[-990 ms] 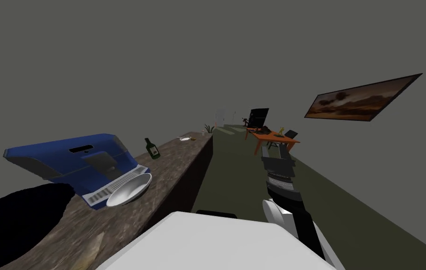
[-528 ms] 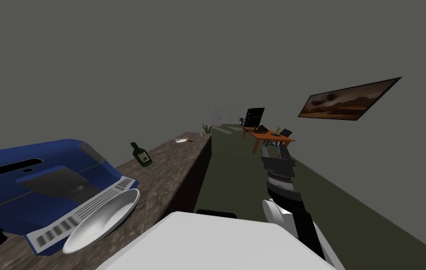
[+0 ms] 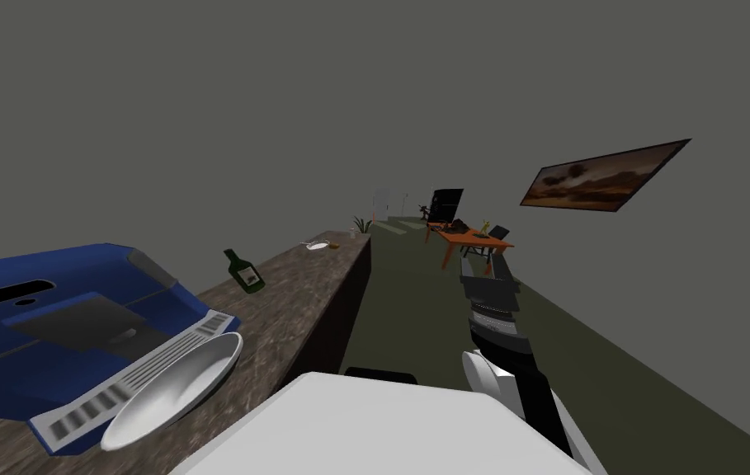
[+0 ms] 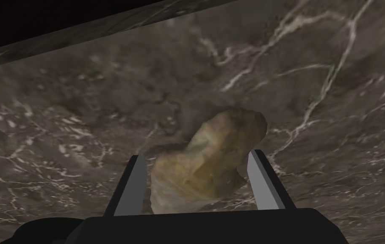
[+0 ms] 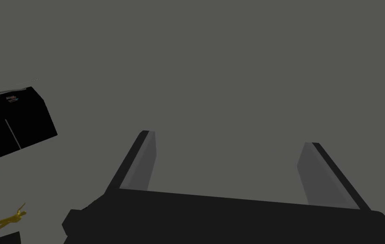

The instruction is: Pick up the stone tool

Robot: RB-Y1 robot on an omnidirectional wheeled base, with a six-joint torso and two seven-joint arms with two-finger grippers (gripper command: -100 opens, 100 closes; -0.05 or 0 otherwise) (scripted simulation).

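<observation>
The banded grey-and-black right arm (image 3: 494, 317) had a white joint, and the left gripper (image 4: 196, 154) had thin grey blades on a black box.

Dim, flat, even light; head view rolled, stretched toward corners.

**Cut off, covered, or too far to read**
The stone (image 4: 212, 144) loses its near end behind the dark body of the left gripper (image 4: 196, 154). On the counter (image 3: 299, 305), the blue machine (image 3: 59, 330) runs off the picture's edge, and the white dish (image 3: 175, 387) covers part of its ribbed tray. The small things (image 3: 319, 245) at the counter's far end, and whatever lies on the orange table (image 3: 476, 237), are too small to tell.
</observation>
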